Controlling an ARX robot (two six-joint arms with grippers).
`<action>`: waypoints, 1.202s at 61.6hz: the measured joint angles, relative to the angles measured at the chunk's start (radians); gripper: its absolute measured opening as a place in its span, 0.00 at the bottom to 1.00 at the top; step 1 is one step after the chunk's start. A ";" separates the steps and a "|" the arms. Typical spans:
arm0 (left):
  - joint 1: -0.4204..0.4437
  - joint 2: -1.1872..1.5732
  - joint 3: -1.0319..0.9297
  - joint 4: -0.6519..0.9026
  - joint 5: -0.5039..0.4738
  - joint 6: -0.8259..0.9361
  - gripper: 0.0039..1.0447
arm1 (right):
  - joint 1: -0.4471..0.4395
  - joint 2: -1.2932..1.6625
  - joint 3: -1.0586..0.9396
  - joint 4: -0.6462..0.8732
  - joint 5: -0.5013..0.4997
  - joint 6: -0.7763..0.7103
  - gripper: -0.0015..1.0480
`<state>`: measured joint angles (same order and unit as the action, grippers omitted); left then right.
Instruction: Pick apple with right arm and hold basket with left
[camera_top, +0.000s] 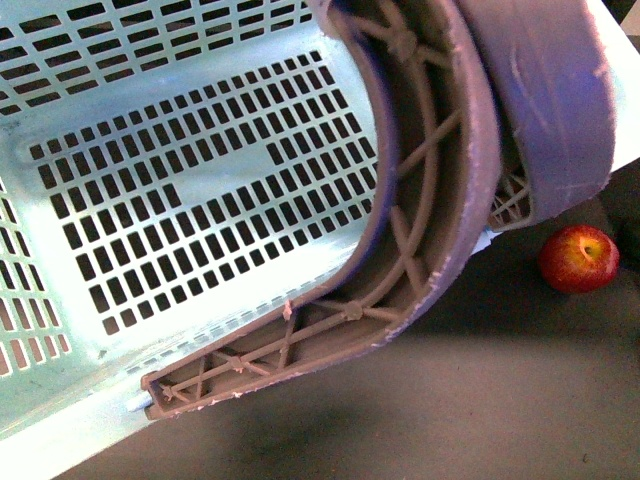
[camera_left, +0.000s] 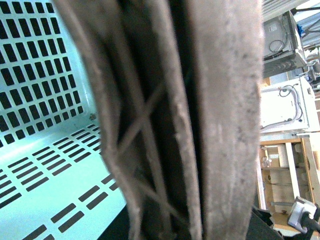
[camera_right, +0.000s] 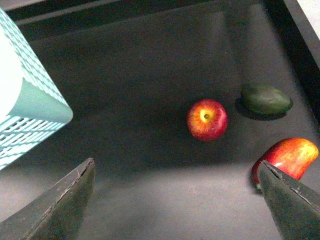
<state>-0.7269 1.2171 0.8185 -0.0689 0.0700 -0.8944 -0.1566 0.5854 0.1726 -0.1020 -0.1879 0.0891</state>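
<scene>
Brown handles (camera_top: 430, 190) of the basket (camera_top: 200, 108) fill the near field; the left end effector is not seen, so its state cannot be told. Over the bench (camera_right: 140, 75), the right end effector (camera_right: 175, 165) is spread and empty. The apple (camera_right: 207, 119) lies just ahead of it, between its fingers' lines, untouched.

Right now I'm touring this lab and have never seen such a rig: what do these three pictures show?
It is a robot with two arms, each ending in a gripper. The front picture comes from a camera on its body: a basket with brown handles fills it, and an apple lies beside it on a dark surface. The second camera sits on the left wrist, very close to a handle; the left gripper itself does not show. The third sits on the right wrist: the right gripper, open, points toward the apple, holding nothing. A green fruit and a red-yellow fruit lie nearby.
</scene>
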 joint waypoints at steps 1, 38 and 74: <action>0.000 0.000 0.000 0.000 0.000 0.000 0.16 | -0.003 0.026 0.003 0.019 -0.007 -0.014 0.92; 0.000 0.000 0.000 0.000 0.001 0.000 0.16 | 0.004 1.364 0.415 0.553 0.089 -0.402 0.92; -0.001 0.000 0.000 -0.001 0.001 0.000 0.16 | 0.030 1.609 0.626 0.499 0.159 -0.393 0.92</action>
<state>-0.7277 1.2171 0.8188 -0.0696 0.0711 -0.8944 -0.1268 2.1944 0.7990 0.3969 -0.0284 -0.3038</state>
